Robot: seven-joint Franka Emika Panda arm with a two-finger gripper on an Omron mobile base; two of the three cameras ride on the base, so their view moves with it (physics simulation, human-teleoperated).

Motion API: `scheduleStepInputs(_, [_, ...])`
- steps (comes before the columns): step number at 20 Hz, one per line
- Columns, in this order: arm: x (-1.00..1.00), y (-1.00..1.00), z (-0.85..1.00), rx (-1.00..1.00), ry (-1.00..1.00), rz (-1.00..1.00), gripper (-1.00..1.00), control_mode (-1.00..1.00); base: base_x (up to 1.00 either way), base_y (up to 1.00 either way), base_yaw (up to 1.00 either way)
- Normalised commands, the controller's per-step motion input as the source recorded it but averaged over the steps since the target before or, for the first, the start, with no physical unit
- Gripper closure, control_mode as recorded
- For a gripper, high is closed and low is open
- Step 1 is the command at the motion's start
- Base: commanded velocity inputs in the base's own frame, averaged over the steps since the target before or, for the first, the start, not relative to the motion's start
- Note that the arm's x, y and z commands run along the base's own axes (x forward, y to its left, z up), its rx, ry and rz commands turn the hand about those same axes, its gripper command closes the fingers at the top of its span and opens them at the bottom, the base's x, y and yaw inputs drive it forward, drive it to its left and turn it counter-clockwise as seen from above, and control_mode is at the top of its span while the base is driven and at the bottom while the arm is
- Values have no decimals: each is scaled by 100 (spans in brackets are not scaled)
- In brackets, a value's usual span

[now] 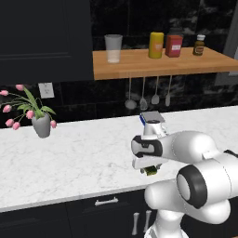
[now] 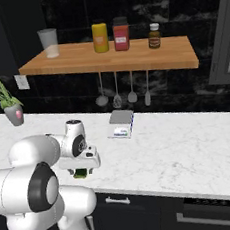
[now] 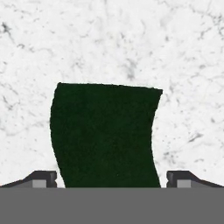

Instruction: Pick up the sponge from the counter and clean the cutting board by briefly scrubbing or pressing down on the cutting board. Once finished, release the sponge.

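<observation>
The glossy white robot arm (image 1: 200, 158) is built from fat, rounded shells that look like moulded plastic, smooth and free of seams. Light grey discs cap its joints, each ringed by a black band where one shell meets the next. A slimmer white column forms its lower body. The white wrist block carries a black oval inset on its side. The gripper (image 3: 112, 179) ends in two small dark grey fingertips (image 3: 41, 178) with lighter grey square pads.
</observation>
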Motion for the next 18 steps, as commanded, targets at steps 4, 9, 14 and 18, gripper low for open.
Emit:
scheduleStepInputs(4, [3, 2, -14, 1, 2, 0, 100, -100, 0, 0, 0])
scheduleStepInputs(9, [0, 7, -5, 0, 0, 0, 100, -100, 0, 0, 0])
scheduleStepInputs(14, [0, 5, -2, 0, 0, 0, 100, -100, 0, 0, 0])
scheduleStepInputs(18, [-33, 0, 44, 0, -1, 0, 100, -100, 0, 0, 0])
